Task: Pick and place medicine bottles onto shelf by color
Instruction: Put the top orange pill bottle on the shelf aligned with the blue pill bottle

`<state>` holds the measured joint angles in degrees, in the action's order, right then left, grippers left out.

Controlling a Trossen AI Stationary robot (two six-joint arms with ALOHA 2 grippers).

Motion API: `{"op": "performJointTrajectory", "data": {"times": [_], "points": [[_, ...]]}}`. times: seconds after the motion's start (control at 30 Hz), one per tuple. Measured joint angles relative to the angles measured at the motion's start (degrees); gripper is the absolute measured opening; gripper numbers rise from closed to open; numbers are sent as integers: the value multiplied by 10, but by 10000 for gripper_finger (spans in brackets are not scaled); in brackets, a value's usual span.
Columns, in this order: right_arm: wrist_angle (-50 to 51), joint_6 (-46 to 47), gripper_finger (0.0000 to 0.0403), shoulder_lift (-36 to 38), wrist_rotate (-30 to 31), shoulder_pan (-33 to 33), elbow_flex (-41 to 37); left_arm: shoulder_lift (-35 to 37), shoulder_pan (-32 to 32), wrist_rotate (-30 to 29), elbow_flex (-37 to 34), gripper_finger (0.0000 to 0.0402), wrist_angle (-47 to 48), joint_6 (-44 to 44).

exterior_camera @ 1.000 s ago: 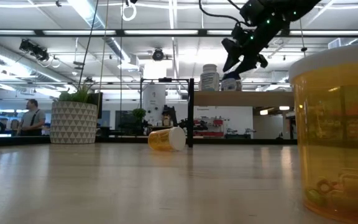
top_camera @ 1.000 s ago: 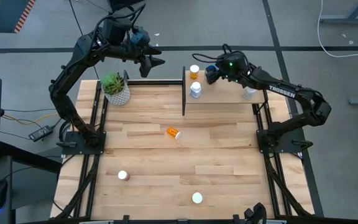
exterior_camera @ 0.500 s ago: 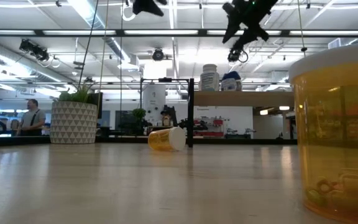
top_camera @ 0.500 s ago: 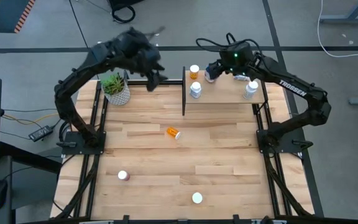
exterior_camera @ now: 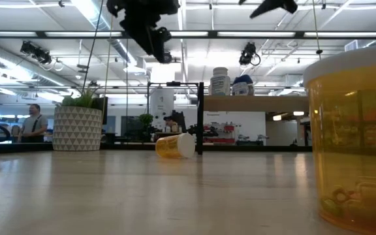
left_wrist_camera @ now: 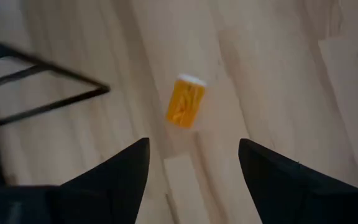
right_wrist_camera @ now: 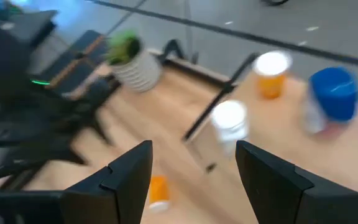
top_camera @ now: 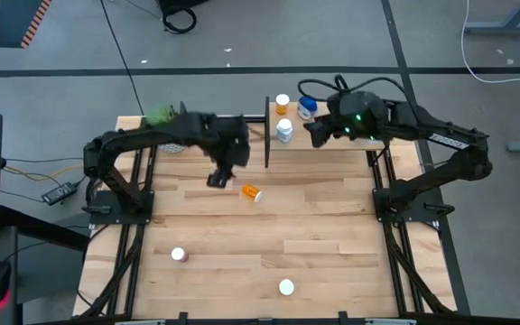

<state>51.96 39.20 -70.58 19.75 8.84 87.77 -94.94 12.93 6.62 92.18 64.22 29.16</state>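
Three bottles already stand on the shelf (top_camera: 332, 143) in the high view: an orange one (top_camera: 283, 104), a white-capped clear one (top_camera: 283, 132) and a rounded blue one (top_camera: 306, 107), all near the shelf's left end. On the open tabletop (top_camera: 314, 244) an orange bottle on its side (top_camera: 253, 192) lies near the middle, with two upright ones closer to the near edge, a pinkish one (top_camera: 179, 255) and a white-capped one (top_camera: 285, 288). The left gripper (top_camera: 218, 178) hangs well above the table, short of the fallen bottle, while the right gripper (top_camera: 314, 134) is over the shelf close to the clear bottle. My reading is that the reach for the lying bottle is the step in hand.

From the low view, that bottle (exterior_camera: 174, 145) rests with its white cap turned toward the shelf post, and a large orange bottle (exterior_camera: 354, 143) fills the near right foreground. The left arm shows only as a dark shape high up.

Through the left wrist view the two fingers (left_wrist_camera: 110, 180) stand spread with nothing between them, the bottle (left_wrist_camera: 186, 102) ahead and apart. Next, I judge, the jaws must drop astride its body across the long axis (it could roll if nudged).

Seen by the right wrist view, its fingers (right_wrist_camera: 126, 174) are likewise parted and empty, with the shelf bottles (right_wrist_camera: 230, 119) beyond. A potted plant (right_wrist_camera: 131, 58) sits at the table's far corner.
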Motion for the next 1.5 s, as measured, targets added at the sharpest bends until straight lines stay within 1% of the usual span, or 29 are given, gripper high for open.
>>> {"op": "performJointTrajectory", "data": {"times": [0.17,0.27,0.33,0.47,0.63,0.7,0.83,1.0,1.27,1.5], "points": [[3,48,239,3,12,-94,0,0,-28,-3,-88,271,-109,-1],[3,75,239,1,15,-137,0,0,-37,-2,-131,278,-168,14],[2,100,239,1,33,-161,0,0,-42,-5,-156,282,-202,29],[1,154,239,1,84,-197,0,0,-50,-39,-207,292,-267,77],[-9,180,239,-4,92,-220,0,-4,-51,-54,-261,307,-351,86],[-10,185,239,-7,93,-227,0,-11,-50,-54,-272,312,-369,75],[-17,194,239,-14,94,-229,0,-42,-51,-54,-276,315,-374,63],[-52,196,239,-20,93,-229,0,-79,-52,-53,-276,314,-381,60],[-59,202,239,-22,91,-229,0,-108,-40,-54,-276,314,-405,60],[-64,202,239,-22,89,-229,0,-132,-37,-53,-276,306,-400,60]]}}
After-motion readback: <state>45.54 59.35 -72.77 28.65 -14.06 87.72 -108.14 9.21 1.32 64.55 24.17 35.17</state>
